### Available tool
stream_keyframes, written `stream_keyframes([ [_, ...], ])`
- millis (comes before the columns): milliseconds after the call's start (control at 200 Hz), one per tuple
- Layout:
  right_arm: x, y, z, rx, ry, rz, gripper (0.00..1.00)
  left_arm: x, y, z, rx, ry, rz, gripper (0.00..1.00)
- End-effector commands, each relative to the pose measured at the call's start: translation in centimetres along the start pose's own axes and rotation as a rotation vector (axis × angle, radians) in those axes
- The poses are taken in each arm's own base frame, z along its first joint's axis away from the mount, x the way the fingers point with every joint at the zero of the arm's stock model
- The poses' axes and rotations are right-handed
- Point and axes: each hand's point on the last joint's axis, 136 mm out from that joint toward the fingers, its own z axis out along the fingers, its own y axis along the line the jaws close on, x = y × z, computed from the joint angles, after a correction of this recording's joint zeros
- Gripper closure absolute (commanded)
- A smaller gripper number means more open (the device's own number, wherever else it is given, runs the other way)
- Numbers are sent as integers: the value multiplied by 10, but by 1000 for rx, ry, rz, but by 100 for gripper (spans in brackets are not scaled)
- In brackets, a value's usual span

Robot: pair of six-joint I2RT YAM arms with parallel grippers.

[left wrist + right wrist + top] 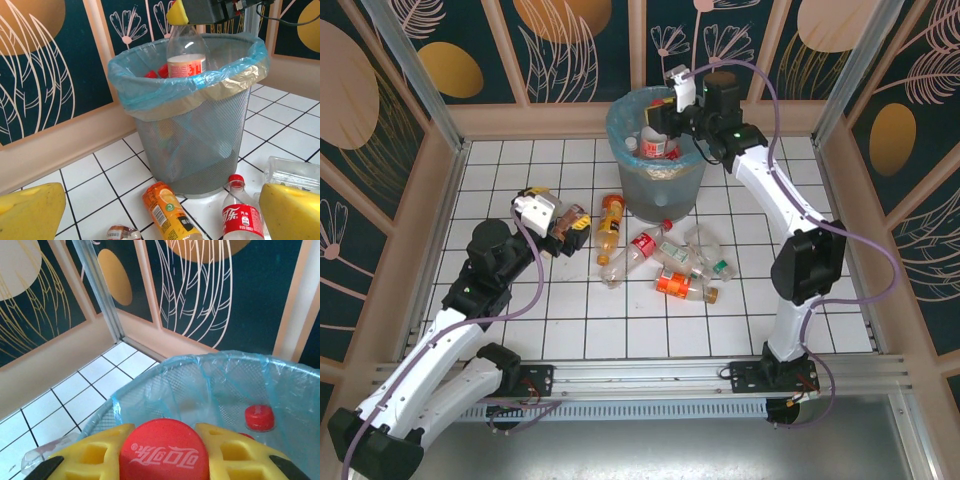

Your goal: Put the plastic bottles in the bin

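The left gripper point(576, 228) hovers well above the white tiled surface point(490, 165), its yellow fingers point(30, 215) spread wide with nothing between them. Just to its right an orange-labelled bottle point(609, 228) lies on its side. Beyond it a loose cluster of plastic bottles point(680, 270) lies in front of the bin point(665, 195). Over the bin's blue-lined mouth, the right gripper point(662, 122) pinches a red-capped bottle point(186, 55) by the neck. The bottle hangs upright, its base below the rim. Another red cap point(259, 417) shows inside the bin.
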Motion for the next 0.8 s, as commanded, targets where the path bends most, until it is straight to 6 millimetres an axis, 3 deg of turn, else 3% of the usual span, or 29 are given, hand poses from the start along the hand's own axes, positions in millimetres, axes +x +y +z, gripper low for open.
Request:
stream_keyframes([
  [0, 30, 0, 10, -60, 59, 15, 90, -1, 2, 0, -12, -12, 14, 1],
  [210, 55, -20, 18, -11, 110, 39, 89, 1, 2, 1, -13, -5, 20, 1],
  [395, 47, -42, 17, 48, 62, 147, 91, 2, 4, 1, -20, -1, 25, 1],
  [530, 51, -38, 18, 1, 43, 132, 86, 3, 5, 1, -26, 5, 29, 1],
  [686, 67, -29, 22, -61, 83, 99, 75, 5, 5, 1, -28, 11, 35, 2],
  [796, 62, -21, 20, -94, 85, 78, 55, 5, 4, 2, -26, 11, 35, 1],
])
